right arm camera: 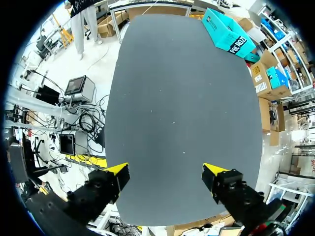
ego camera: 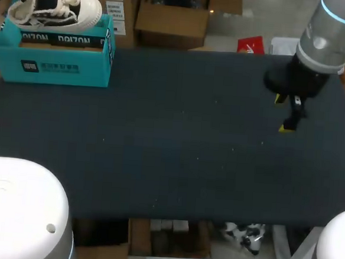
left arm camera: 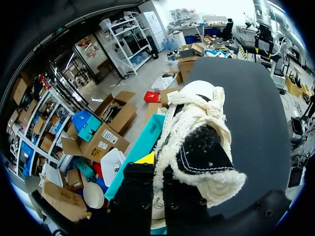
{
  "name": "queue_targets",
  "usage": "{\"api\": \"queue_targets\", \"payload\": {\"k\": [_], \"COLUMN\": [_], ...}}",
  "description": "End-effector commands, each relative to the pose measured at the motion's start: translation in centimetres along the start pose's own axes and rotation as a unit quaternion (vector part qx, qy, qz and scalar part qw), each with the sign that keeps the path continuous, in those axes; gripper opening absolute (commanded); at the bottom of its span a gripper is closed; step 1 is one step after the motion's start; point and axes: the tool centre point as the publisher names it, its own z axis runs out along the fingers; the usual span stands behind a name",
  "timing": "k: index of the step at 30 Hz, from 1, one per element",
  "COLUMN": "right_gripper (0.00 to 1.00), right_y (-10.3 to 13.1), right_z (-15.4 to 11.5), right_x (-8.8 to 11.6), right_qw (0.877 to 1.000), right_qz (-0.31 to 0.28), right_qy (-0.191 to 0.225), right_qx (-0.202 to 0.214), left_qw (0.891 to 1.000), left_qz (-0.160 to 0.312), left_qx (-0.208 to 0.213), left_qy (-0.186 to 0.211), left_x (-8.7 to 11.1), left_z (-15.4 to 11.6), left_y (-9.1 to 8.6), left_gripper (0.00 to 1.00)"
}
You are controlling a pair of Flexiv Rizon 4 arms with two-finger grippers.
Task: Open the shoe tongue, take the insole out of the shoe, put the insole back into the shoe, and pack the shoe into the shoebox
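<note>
Jaws wide and empty, the right gripper (ego camera: 289, 114) hangs near the table's (ego camera: 171, 153) far right corner, likely parked clear. The left gripper's (left arm camera: 160, 169) jaws are closed on the heel of the sneaker (ego camera: 54, 5), which rests atop the teal shoebox (ego camera: 52, 68) at the far left corner, seemingly for packing.

Heel of shoe (left arm camera: 197, 147) between left jaws

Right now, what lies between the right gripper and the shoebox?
Nothing: between right gripper and shoebox the table is bare, seen in the head view.
</note>
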Motion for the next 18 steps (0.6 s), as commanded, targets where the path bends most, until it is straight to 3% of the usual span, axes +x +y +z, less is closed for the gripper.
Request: {"api": "queue_targets", "payload": {"k": [1, 7, 18], "right_gripper": [1.00, 1.00, 1.00], "right_y": [0.1, 0.1, 0.1], "right_z": [-0.1, -0.1, -0.1], "right_x": [0.0, 0.0, 0.0], "right_qw": [1.000, 1.000, 1.000], "right_qz": [0.000, 0.000, 0.000], "right_qy": [0.001, 0.001, 0.001], "right_qx": [0.002, 0.002, 0.002], "left_qw": [0.997, 0.995, 0.986], "left_qz": [-0.008, -0.031, -0.051], "left_qx": [-0.012, -0.029, -0.080], "left_qy": [0.072, 0.087, 0.140], "left_x": [-3.8, -5.5, -4.9], "left_z": [1.8, 3.8, 9.3], "left_y": [1.5, 4.8, 10.5], "left_gripper": [0.00, 0.00, 0.00]}}
